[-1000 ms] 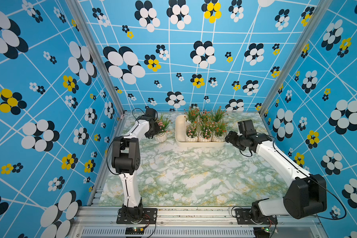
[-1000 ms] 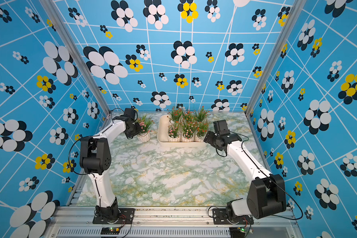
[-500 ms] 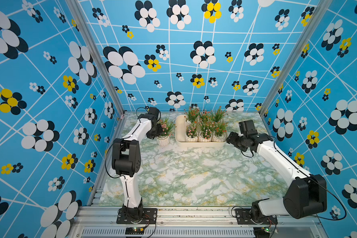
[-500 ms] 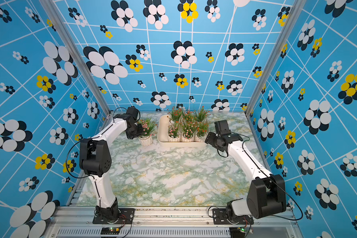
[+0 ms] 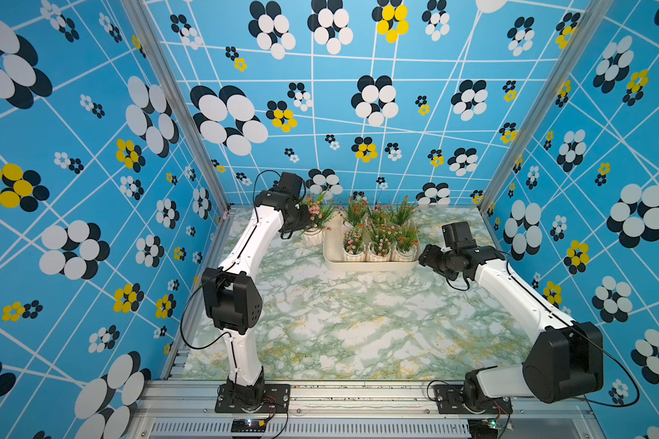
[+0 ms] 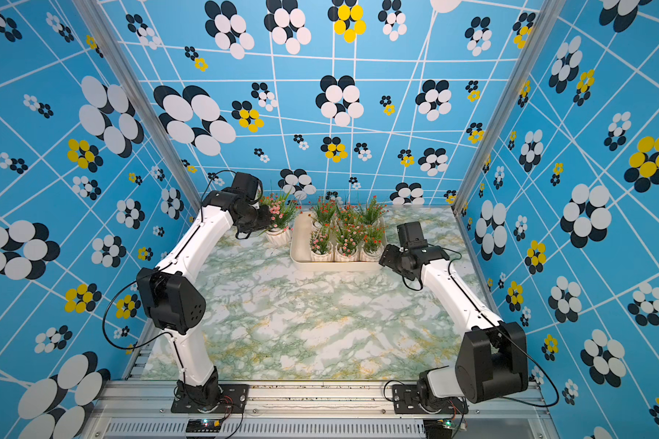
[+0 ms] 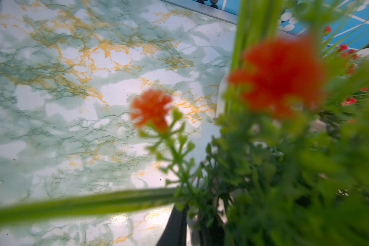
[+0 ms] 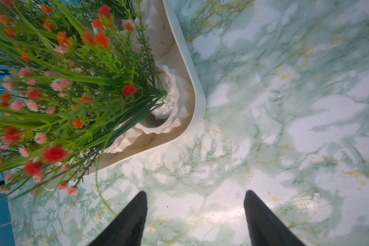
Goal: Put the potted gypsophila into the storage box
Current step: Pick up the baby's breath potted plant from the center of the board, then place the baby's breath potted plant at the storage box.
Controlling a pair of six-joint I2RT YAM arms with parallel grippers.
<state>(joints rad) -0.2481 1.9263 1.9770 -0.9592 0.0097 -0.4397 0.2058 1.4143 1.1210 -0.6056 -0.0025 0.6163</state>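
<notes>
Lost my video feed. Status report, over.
Left gripper shut on potted gypsophila, just outside left rim of storage box. Right gripper open, empty, at its right end. Left strip inside bare; nothing blocking.

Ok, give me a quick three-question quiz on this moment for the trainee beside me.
1. True or false: the pink-flowered gypsophila in its white ribbed pot already stands inside the shallow cream-white plastic storage box.
2. Which gripper shows open, empty jaws? A) left gripper B) right gripper C) both
3. Fill in: the box's near row holds ___ white pots.
Key: 1 false, it is outside the box, at the left gripper; 2 B; 3 three.
</notes>
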